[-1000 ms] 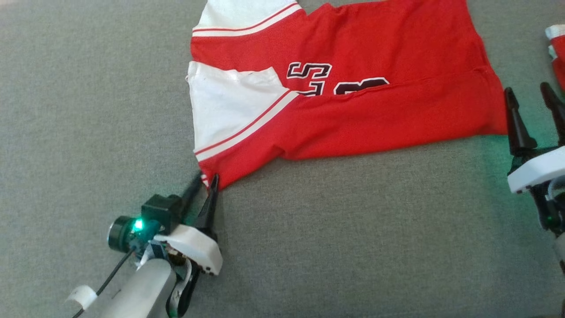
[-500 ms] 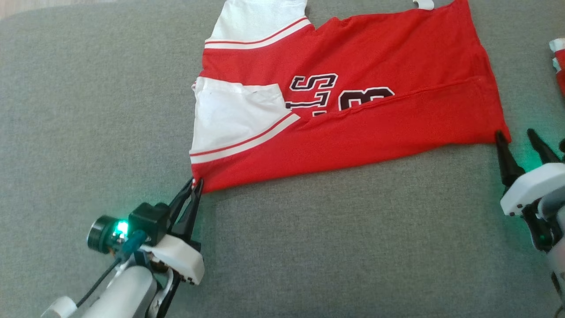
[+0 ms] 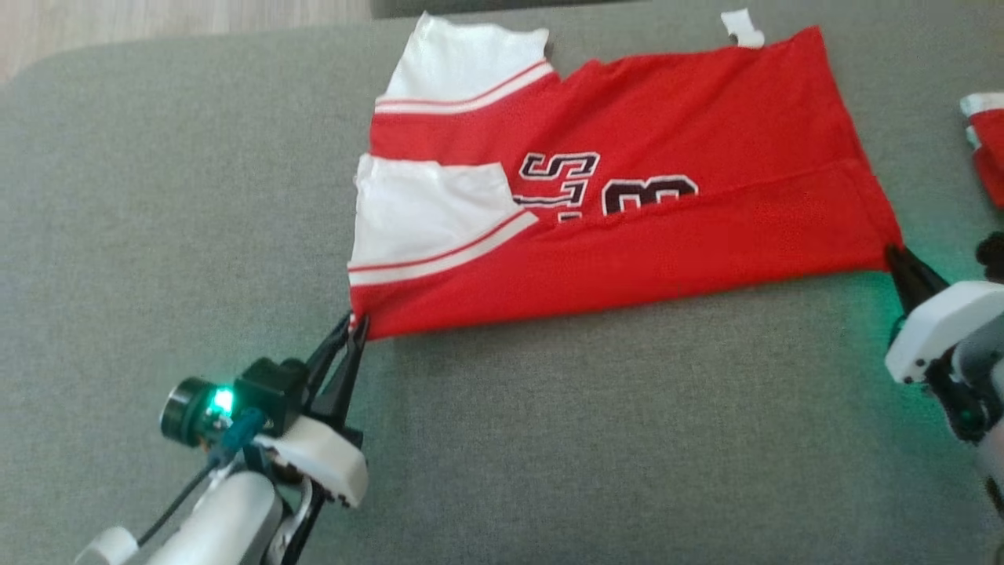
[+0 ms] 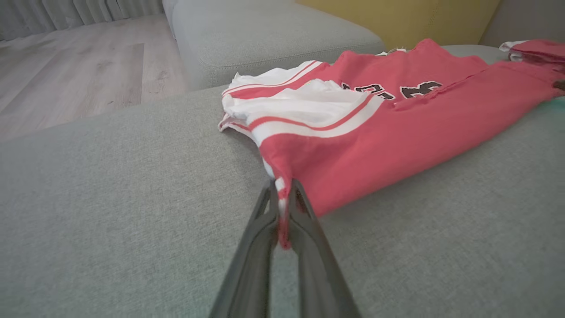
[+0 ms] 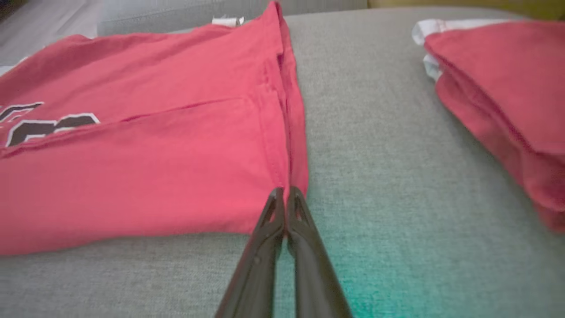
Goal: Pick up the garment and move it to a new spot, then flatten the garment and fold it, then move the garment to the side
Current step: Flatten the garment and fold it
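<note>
Left gripper (image 3: 353, 324) sits toward the near left corner of the grey woven-fabric cushion (image 3: 549, 439), its two dark fingers pinched tight on the near sleeve-side corner of the soft red jersey (image 3: 627, 235), a limp knit piece with white striped sleeves and dark block lettering. From that pinch the jersey runs up and to the right, lying mid-cushion toward the far edge. Its long axis runs crosswise from one arm to the other, and the near strip is doubled over part of the lettering. At the other end the right gripper (image 3: 896, 255) has its fingers closed together on the near hem corner, gripping it as far as I can judge. Each arm is nearest its own corner, so I'd expect the cloth to lift evenly. Beyond, at the right edge, lies a folded red-and-white garment (image 3: 988, 149).
</note>
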